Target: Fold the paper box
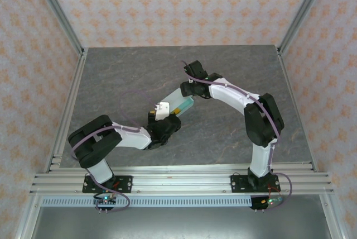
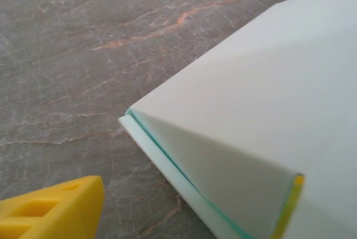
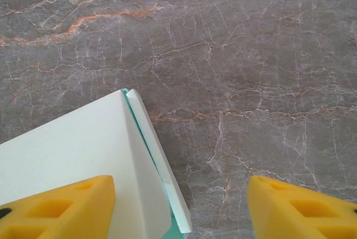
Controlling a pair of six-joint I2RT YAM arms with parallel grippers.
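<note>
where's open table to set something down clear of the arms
Free: the far strip of table along the back wall, its left side by the rail, and the near middle between the bases. Crowded: the centre, where the left arm and right arm meet at the paper box.

The paper box [image 2: 268,110] is being shown in pale mint-blue, with teal lining its edges. The table [image 3: 251,55] is being rendered as grey marble with orange veins. The fingers [image 3: 61,205] are being shown in bright yellow, and the walls [image 1: 178,4] in cream with repeating orange floral motifs.
</note>
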